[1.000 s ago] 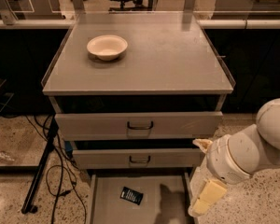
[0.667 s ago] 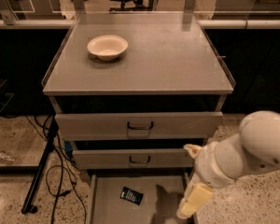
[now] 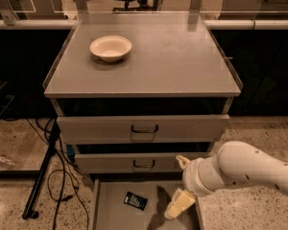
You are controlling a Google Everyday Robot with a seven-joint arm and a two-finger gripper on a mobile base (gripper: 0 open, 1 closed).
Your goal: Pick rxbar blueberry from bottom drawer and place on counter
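Observation:
The rxbar blueberry (image 3: 135,201) is a small dark wrapper with white lettering, lying flat on the floor of the open bottom drawer (image 3: 115,214), left of centre. My gripper (image 3: 180,201) hangs over the right part of that drawer, to the right of the bar and apart from it, at the end of the white arm (image 3: 240,169) that comes in from the right. It holds nothing that I can see. The counter (image 3: 173,61) is the grey top of the cabinet.
A cream bowl (image 3: 110,48) stands on the counter at the back left. Two upper drawers with dark handles (image 3: 144,129) are pulled out a little. A black stand and cables (image 3: 53,176) lie on the floor to the left.
My arm has moved left and lower, bringing the gripper further over the open bottom drawer and closer to the bar. The bar and bowl have not moved.

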